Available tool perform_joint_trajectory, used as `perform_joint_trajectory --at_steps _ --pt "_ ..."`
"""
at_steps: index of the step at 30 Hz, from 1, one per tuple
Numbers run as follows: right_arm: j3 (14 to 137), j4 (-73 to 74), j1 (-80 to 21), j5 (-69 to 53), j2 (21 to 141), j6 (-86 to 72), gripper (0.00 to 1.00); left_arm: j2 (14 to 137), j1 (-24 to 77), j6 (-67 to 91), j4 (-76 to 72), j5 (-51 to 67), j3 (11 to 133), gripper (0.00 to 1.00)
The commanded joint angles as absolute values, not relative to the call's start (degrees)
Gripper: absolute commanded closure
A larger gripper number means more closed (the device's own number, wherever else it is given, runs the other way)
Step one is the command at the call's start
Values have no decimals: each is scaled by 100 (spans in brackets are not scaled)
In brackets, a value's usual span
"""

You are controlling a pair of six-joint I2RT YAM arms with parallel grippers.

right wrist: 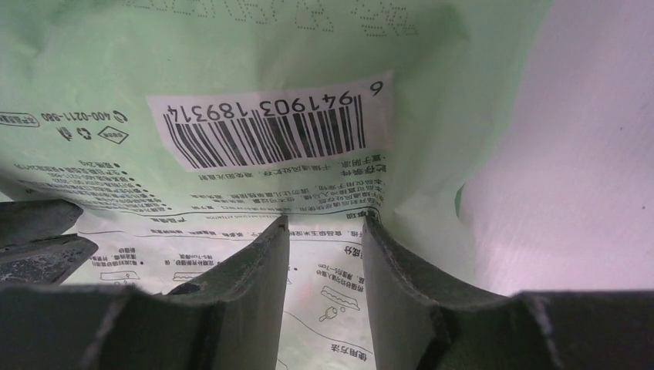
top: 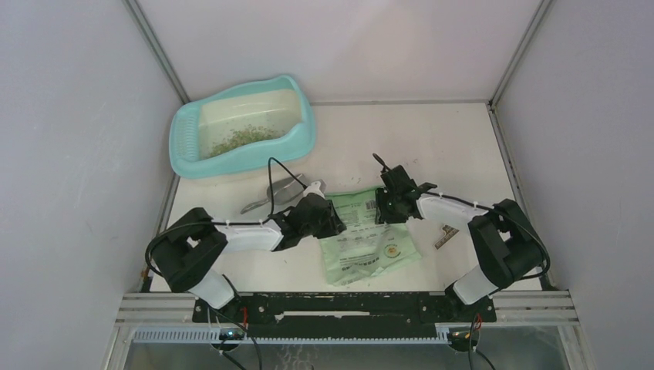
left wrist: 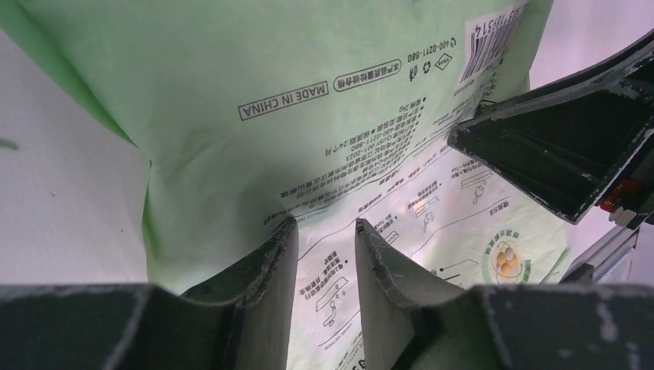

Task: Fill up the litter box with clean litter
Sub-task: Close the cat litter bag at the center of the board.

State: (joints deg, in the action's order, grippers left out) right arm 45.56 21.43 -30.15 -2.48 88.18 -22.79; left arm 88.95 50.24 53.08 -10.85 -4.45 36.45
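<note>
Grey booth walls close in a white table (top: 463, 146). The litter box (top: 254, 159) sits at its far-left corner. The green bag (top: 370, 243) lies flat by the near edge, mid-table. I judge the step is lifting it: both claws should pinch its far edge together, bite deep, and raise it level. My left arm reaches low across, with the left claw (left wrist: 324, 225) narrowly parted over the print, gripping nothing I can see. My right claw (right wrist: 324, 220) hangs likewise by the barcode. A metal scoop (top: 274, 193) lies between bag and box. Only thin litter (top: 243, 139) covers the box floor.
</note>
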Motion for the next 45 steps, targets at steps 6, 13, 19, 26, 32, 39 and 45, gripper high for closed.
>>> perform_joint_trajectory --at_steps 6,13,19,26,32,39,45 --pt "5272 2281 -2993 212 9248 -2116 53 9061 4371 4884 -639 -565 3760 61" --pt "5686 2284 -2896 79 9613 -2081 53 9249 3914 4544 -384 -408 4230 61" --pt "5992 2162 -2668 -219 9890 -2011 52 9487 3620 4205 -169 -249 4790 60" --pt "6163 2253 -2472 -534 9897 -1899 52 9091 3457 4030 -35 179 4735 57" --pt "5903 2581 -2912 -634 9202 -1985 50 8151 3774 4135 283 205 4032 57" --pt "5441 2564 -3648 -273 8891 -2328 49 7749 4417 4417 400 -169 3937 58" --pt "4923 2312 -3794 -161 8712 -2567 49 8406 4774 4492 301 -301 4331 57"
